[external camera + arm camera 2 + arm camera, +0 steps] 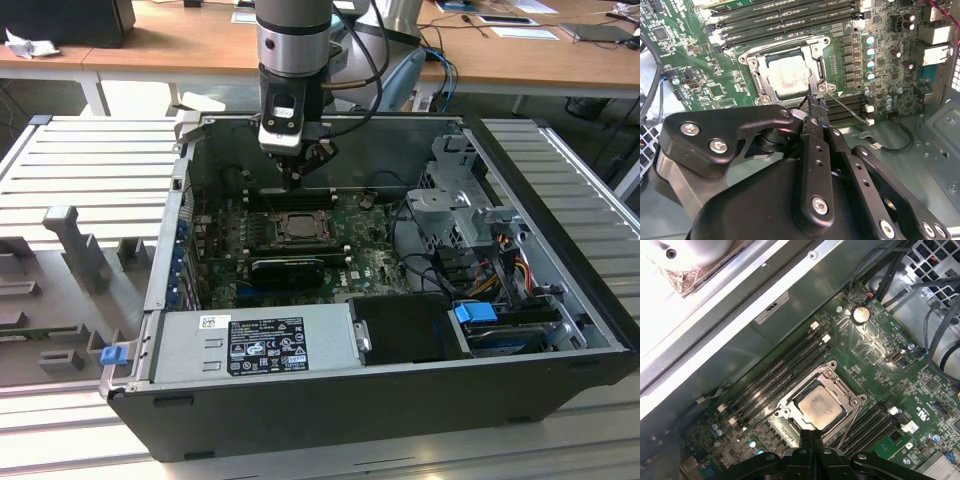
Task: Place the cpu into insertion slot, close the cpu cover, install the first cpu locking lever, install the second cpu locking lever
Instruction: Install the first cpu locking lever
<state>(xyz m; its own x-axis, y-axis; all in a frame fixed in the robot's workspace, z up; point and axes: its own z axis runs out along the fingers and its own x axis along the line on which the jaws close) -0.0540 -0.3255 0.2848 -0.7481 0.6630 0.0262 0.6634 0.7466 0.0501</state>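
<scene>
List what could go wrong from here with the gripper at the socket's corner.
1. The black gripper sits shut at a corner of the thin silver metal cpu cover. A slip could scrape the green circuit board or the pale square cpu showing through the cover's window.
2. The thin wire locking lever stands out over the long black slots, seemingly unlatched. It may spring away from the fingertips.

The gripper point(816, 106) has its fingertips pressed together, just short of a corner of the cpu cover point(816, 60). Beyond the tips, the cpu point(787, 75) sits in the insertion slot point(782, 56), framed by that cover. A thin wire lever point(852, 110) runs off beside the tips.
</scene>
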